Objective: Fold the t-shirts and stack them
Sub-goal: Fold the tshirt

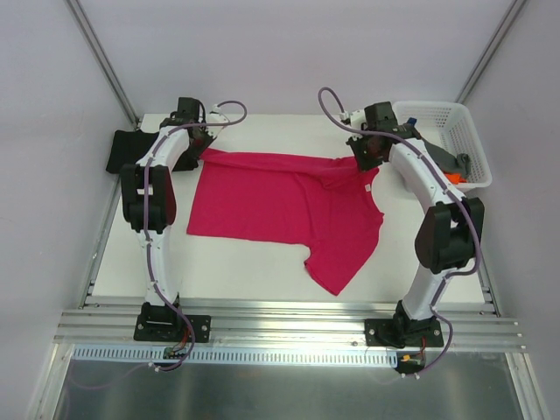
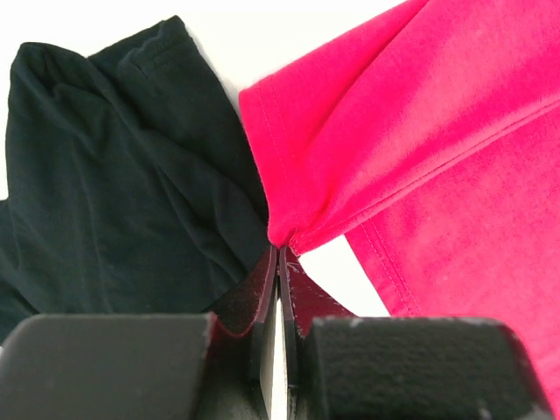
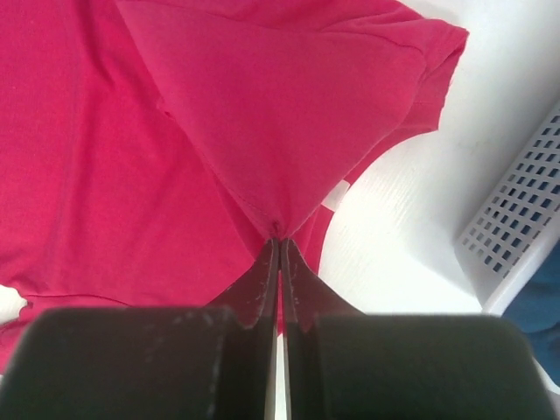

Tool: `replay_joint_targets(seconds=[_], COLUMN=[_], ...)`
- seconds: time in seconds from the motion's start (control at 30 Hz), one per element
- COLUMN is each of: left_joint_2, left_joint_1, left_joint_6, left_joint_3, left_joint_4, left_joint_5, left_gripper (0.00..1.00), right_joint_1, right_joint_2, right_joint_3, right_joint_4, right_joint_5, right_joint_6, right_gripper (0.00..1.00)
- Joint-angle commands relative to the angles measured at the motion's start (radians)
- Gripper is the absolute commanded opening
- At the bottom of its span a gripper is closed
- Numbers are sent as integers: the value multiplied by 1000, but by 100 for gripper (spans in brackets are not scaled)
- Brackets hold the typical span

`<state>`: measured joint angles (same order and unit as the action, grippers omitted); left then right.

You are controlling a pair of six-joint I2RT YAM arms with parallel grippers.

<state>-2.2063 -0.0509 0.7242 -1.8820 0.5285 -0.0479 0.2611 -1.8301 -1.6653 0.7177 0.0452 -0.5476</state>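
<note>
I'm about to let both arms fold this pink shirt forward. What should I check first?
1. Left tool shut on crimson-pink cloth t-shirt: ok.
2. Right tool shut on same shirt: ok.
3. Black cloth t-shirt free of left pinch: cannot tell, it touches there.
4. Pink shirt flat: not ok, right side rumpled.
5. White plastic lattice basket apart from right tool: ok.

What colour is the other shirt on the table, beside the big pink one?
Black. That shirt shows best in the left wrist view.
</note>
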Motion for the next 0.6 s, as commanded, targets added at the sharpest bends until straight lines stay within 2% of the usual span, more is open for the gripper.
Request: replay_joint_targets(seconds=[0.0,0.13,0.33,0.57], left_joint_2=[88,85,92,96], left_joint_1=[2,0,-7,-15], left_joint_6=[-3,-11,-14,-11], left_joint_3=[3,-8,24,46], left_joint_4=[-7,-7,-7,-7], left_joint_5=[-20,-20,-15,-20], left_gripper=[0,0,0,0], right_joint_1=[-19,-29,-26,-28], right_joint_2=[87,104,143,126], right_joint_3=[-8,-13,96,105], right_joint_4=[-1,12,3,-1], right_joint_5=[5,12,47,47], right_joint_6=[11,14,35,28], right_gripper=[1,1,1,1])
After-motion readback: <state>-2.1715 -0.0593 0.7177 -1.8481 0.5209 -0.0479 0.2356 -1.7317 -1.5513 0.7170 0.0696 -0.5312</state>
